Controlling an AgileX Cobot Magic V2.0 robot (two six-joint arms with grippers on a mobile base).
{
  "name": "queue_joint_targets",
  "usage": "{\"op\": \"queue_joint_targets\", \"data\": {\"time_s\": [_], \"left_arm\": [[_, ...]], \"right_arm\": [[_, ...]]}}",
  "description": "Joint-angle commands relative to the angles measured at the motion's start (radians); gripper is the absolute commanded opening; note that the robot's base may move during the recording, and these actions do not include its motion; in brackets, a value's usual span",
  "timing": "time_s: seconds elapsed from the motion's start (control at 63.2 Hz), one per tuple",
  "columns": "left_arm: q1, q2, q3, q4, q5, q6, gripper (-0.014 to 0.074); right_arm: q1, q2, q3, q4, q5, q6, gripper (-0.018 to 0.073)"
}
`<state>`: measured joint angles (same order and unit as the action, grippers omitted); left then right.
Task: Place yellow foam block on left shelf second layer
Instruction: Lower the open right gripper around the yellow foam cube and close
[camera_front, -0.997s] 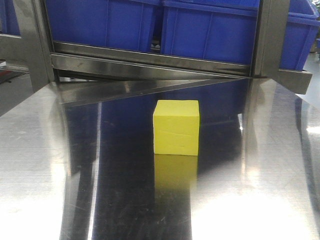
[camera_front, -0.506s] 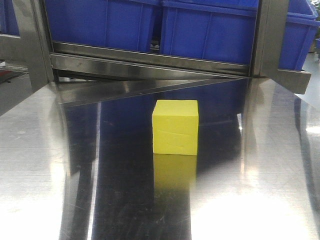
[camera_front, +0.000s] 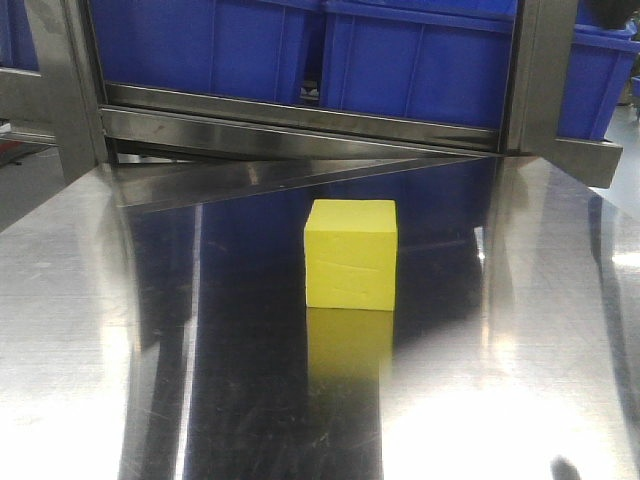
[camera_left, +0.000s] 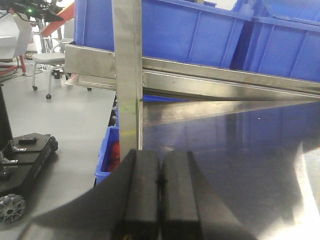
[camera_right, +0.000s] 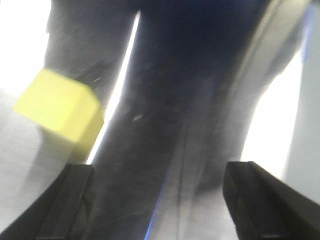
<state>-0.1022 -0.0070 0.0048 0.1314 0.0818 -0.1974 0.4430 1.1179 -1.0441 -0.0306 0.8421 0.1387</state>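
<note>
Right now I see the block (camera_front: 351, 254) sitting square on the steel counter (camera_front: 90, 330), about mid-width, its yellow mirrored in the sheet just in front. It stands apart from the shelf rail (camera_front: 300, 125) behind it, where blue bins (camera_front: 200, 45) sit side by side. My left tool (camera_left: 160, 165) has its two black fingers pressed flat together with nothing between them, aimed at an upright post (camera_left: 127, 75) at the counter's corner. My right tool (camera_right: 160, 172) is spread wide and empty; its blurred view puts the block ahead, beyond the left finger, untouched.
</note>
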Motion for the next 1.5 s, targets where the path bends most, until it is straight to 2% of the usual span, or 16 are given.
{"op": "queue_joint_targets", "data": {"time_s": [0.0, 0.158, 0.364, 0.665, 0.871, 1.488], "left_arm": [[-0.005, 0.004, 0.026, -0.007, -0.087, -0.004, 0.0136], [-0.005, 0.004, 0.026, -0.007, -0.087, -0.004, 0.0136], [-0.005, 0.004, 0.026, -0.007, -0.087, -0.004, 0.0136], [-0.005, 0.004, 0.026, -0.007, -0.087, -0.004, 0.0136], [-0.005, 0.004, 0.026, -0.007, -0.087, -0.004, 0.0136], [-0.005, 0.004, 0.026, -0.007, -0.087, -0.004, 0.0136]], "right_arm": [[0.061, 0.089, -0.122, -0.023, 0.04, 0.151, 0.0601], [0.134, 0.269, -0.277, -0.061, 0.166, 0.368, 0.0601], [0.225, 0.44, -0.404, -0.101, 0.154, 0.525, 0.0601], [0.301, 0.578, -0.46, -0.126, 0.122, 0.593, 0.0601], [0.303, 0.606, -0.461, -0.167, 0.119, 0.692, 0.06], [0.318, 0.654, -0.461, -0.208, 0.078, 0.783, 0.06]]}}
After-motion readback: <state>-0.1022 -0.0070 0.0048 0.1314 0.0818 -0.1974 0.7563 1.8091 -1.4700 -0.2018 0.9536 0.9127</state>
